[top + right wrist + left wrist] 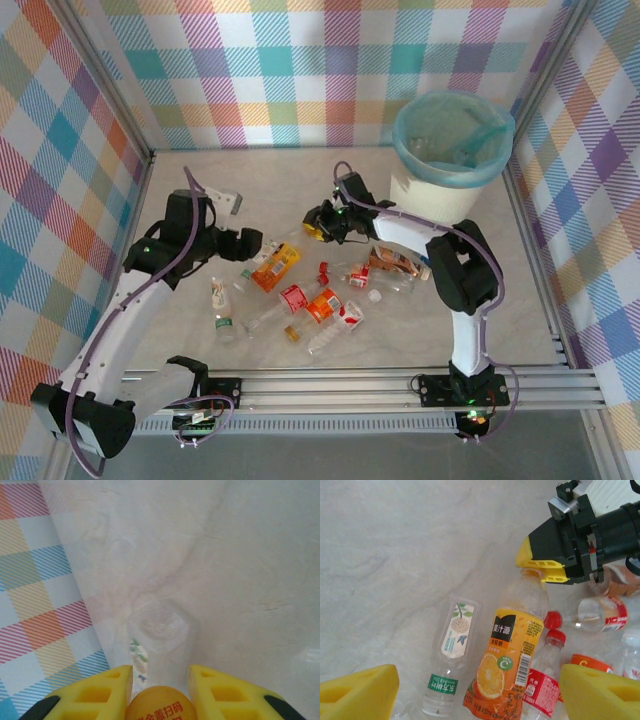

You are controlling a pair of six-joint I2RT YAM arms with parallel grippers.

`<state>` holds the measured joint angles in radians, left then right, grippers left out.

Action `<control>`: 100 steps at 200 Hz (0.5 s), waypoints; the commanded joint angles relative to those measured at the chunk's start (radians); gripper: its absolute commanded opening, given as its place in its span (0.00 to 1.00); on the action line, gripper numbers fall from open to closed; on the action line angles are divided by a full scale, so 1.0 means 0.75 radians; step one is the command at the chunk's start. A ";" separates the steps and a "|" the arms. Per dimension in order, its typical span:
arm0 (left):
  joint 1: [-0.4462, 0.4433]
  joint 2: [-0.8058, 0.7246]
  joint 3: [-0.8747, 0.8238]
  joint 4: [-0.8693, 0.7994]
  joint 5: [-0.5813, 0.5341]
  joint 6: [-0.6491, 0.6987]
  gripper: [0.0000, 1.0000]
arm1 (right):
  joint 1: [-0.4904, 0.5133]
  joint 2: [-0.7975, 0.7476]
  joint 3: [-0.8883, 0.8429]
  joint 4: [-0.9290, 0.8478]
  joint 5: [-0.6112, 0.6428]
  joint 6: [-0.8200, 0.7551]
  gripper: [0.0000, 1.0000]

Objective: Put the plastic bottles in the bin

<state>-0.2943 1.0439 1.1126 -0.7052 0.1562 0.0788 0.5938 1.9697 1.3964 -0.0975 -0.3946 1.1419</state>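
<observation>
A pale marbled tabletop point(280, 190) sits inside pastel plaid walls point(300, 70), aluminium rail point(340, 385) in front.

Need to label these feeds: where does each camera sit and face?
Top external: above and behind, looking down on table, plastic bottles, bin; left arm, right arm show.
Left wrist: on left arm, looks down on the orange juice bottle; open left end effector in the bottom corners.
Right wrist: on right arm, looks across the table to the plaid wall; right end effector closed on the bottle's orange cap.
Shared: top external, left wrist both show that grip.
</observation>
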 commanded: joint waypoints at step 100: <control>-0.021 0.112 0.457 0.171 0.221 -0.129 0.82 | -0.162 -0.501 0.456 -0.495 0.307 -0.628 0.19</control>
<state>-0.2951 1.0779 1.3766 -0.6575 0.2516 0.0143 0.5152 1.6802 1.6318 -0.3756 -0.2436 0.8265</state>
